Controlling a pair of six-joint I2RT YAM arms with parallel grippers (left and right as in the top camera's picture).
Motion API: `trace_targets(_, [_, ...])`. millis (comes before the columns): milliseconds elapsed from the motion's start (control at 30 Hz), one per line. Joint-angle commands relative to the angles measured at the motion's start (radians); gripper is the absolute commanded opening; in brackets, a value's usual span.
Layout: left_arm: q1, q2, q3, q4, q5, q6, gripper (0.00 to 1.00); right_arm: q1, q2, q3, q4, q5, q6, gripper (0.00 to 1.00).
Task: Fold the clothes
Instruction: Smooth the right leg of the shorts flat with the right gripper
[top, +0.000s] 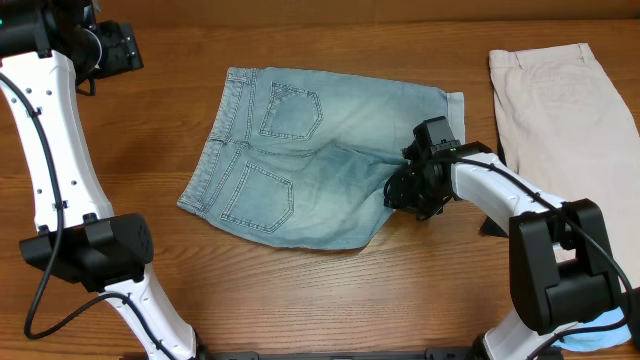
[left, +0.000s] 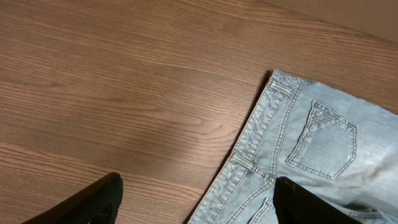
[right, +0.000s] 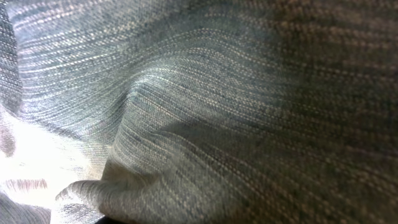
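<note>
Faded light-blue denim shorts (top: 320, 150) spread flat, left of beige cotton shorts (top: 570, 120). Judged soft, limp, weighty; cuffed hem (top: 455, 105) best pinched. Right gripper (top: 412, 192) buried in leg cloth, grip cannot be told; left gripper (left: 199, 202) spread, empty.

The wooden desk (top: 330, 300) carried faded denim shorts (top: 300, 160) spread pockets-up near its middle, with beige shorts (top: 570, 110) lying apart toward its right edge.

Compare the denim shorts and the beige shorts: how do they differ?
The denim shorts are faded blue; beige shorts are pale tan. Denim shorts lie mid-table, wholly in overhead view; beige shorts run off the frame's right edge. The right gripper is at the denim shorts' leg; beige shorts lie untouched. Both rest on the wooden table.
</note>
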Motion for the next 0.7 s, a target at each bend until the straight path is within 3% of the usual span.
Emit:
trace_targets(0, [-0.006,0.01,-0.005,-0.003,0.003,0.019,0.79,0.001,0.048,-0.004,-0.012,0.116,0.006,0.45])
trace_targets(300, [-0.006,0.01,-0.005,-0.003,0.003,0.019,0.8,0.002,0.048,-0.004,0.014,0.17,0.029,0.44])
trace_targets(433, [-0.006,0.01,-0.005,-0.006,0.003,0.019,0.8,0.005,0.048,-0.004,0.023,0.148,0.027,0.31])
trace_targets(600, [-0.006,0.01,-0.005,-0.008,0.003,0.019,0.8,-0.002,0.048,0.003,0.007,0.142,0.029,0.04])
trace_targets(667, [-0.006,0.01,-0.005,-0.007,0.003,0.019,0.8,-0.015,0.047,0.021,-0.021,0.119,0.032,0.04])
